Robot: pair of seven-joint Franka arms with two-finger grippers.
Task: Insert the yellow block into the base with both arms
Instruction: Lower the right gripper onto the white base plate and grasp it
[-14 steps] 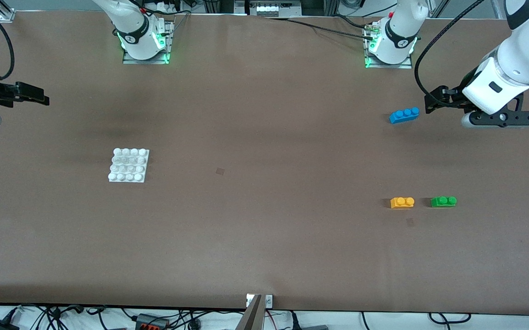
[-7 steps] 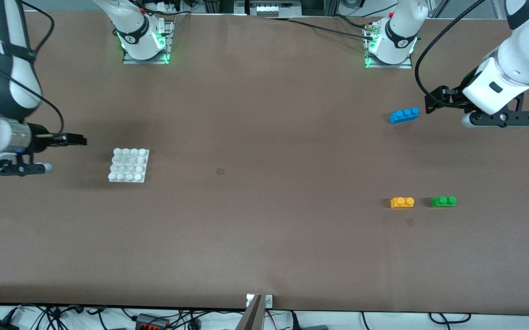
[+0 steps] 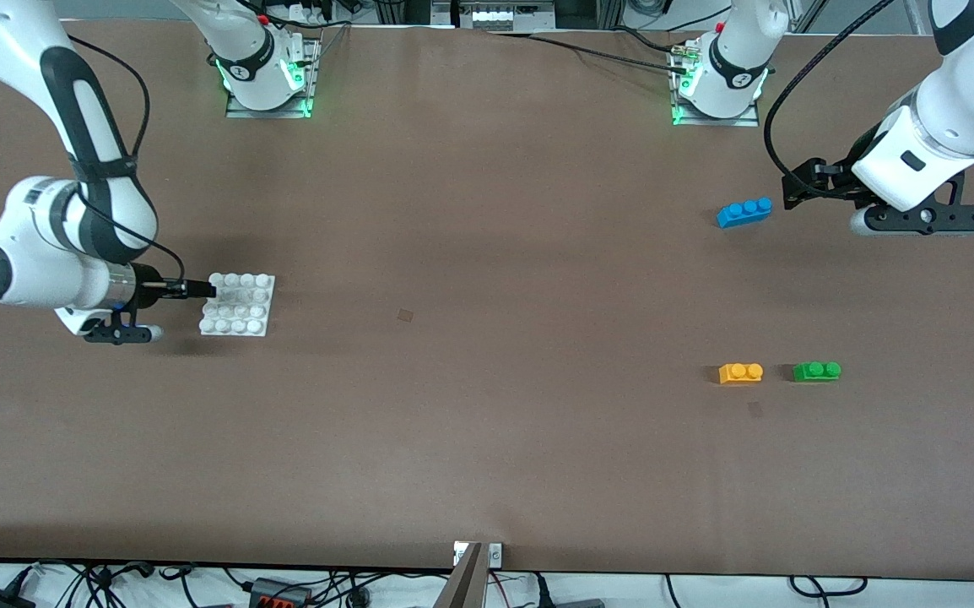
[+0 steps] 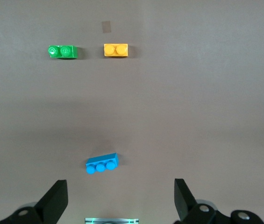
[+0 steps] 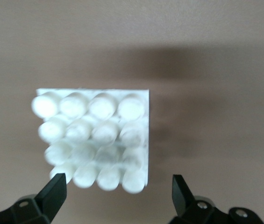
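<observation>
The yellow block [image 3: 740, 372] [image 4: 116, 50] lies flat on the brown table toward the left arm's end, studs up. The white studded base [image 3: 238, 304] [image 5: 94, 140] lies toward the right arm's end. My right gripper [image 3: 200, 290] [image 5: 117, 191] is open, low over the base's edge, its fingers spread wider than the last row of studs and holding nothing. My left gripper [image 3: 795, 190] [image 4: 121, 196] hangs open and empty over the table beside the blue brick, well apart from the yellow block.
A green two-stud brick [image 3: 817, 371] [image 4: 62, 51] lies beside the yellow block. The blue three-stud brick [image 3: 744, 212] [image 4: 102, 163] lies farther from the front camera. The arm bases [image 3: 267, 84] stand along the table's back edge.
The right arm has swung in from the table's end and down to the base. The left arm and all the bricks have stayed put.
</observation>
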